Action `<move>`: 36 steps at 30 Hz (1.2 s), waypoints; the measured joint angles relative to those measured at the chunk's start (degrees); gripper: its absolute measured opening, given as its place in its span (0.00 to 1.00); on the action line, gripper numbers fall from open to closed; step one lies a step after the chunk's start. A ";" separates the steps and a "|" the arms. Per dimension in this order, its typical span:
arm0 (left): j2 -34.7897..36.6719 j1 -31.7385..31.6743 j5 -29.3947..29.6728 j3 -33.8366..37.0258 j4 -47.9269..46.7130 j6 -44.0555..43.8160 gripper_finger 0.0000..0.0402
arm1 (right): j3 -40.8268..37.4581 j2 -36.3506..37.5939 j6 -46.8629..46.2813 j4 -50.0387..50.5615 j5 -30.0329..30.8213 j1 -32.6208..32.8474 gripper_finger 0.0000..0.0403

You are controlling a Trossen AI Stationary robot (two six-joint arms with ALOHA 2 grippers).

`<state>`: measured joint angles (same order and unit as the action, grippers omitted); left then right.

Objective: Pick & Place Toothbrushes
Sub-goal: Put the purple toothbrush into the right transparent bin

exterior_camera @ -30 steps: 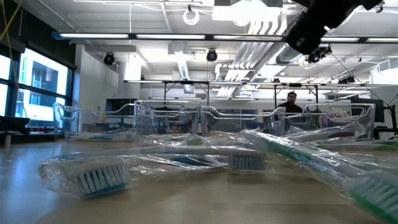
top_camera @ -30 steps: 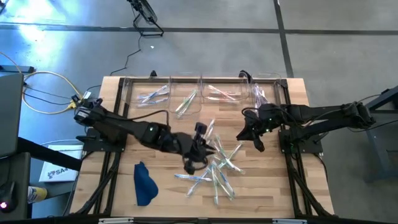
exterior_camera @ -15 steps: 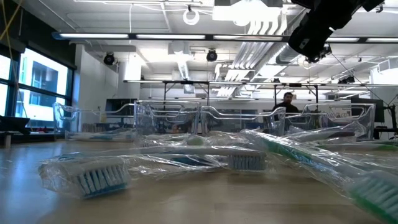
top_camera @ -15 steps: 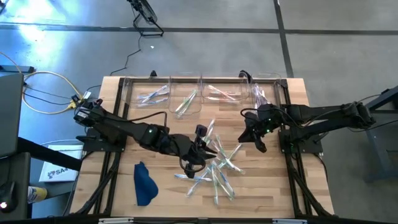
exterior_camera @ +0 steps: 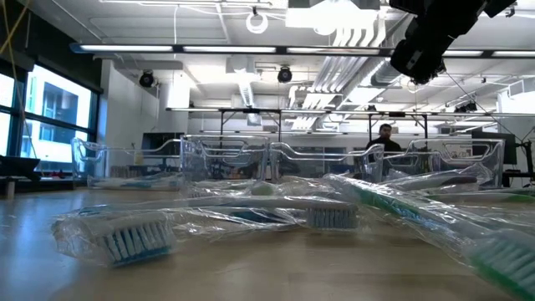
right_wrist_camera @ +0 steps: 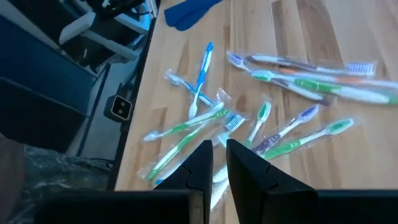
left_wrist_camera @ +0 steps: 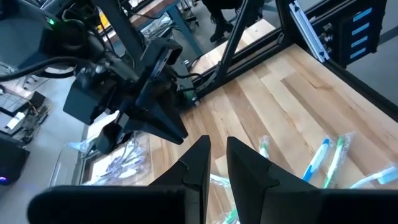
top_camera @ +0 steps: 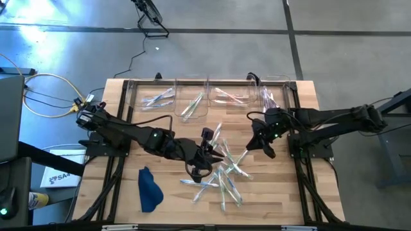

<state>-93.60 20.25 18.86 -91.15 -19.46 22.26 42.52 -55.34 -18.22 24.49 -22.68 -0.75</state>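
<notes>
A loose pile of wrapped toothbrushes (top_camera: 225, 172) lies flat on the wooden table, near its middle; it also shows in the right wrist view (right_wrist_camera: 273, 118) and the low view (exterior_camera: 251, 209). My left gripper (top_camera: 215, 154) hovers over the pile's left side, pointing toward the table's right; its fingers (left_wrist_camera: 214, 162) are shut with nothing between them. My right gripper (top_camera: 255, 142) hangs above the pile's far right side, slanting down toward it, also shut (right_wrist_camera: 217, 165) and holding nothing. The left wrist view looks across at the right gripper (left_wrist_camera: 146, 118).
Several clear bins (top_camera: 192, 96) stand in a row along the table's far edge, with a few toothbrushes in them. A dark blue cloth (top_camera: 149, 189) lies near the front left. Black frame rails run along both sides of the table.
My right gripper has rolled a little at the wrist while staying in place above the pile. The toothbrushes have not moved.
</notes>
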 joint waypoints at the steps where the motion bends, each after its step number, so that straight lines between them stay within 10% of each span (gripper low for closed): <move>1: 0.00 0.00 -0.01 0.00 0.02 0.04 0.12 | 0.00 -0.27 -0.98 0.07 -0.02 0.02 0.10; 15: 0.02 -0.04 3.35 -0.02 8.17 -0.23 0.12 | 0.00 -0.43 -7.49 -1.95 10.68 0.00 0.10; 36: 2.85 0.00 -2.62 -0.01 8.48 5.43 0.12 | 0.00 -0.43 -9.04 -5.42 10.63 0.00 0.10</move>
<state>-90.75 20.25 16.24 -91.16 -10.99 27.69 42.52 -55.77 -27.25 19.07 -12.05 -0.75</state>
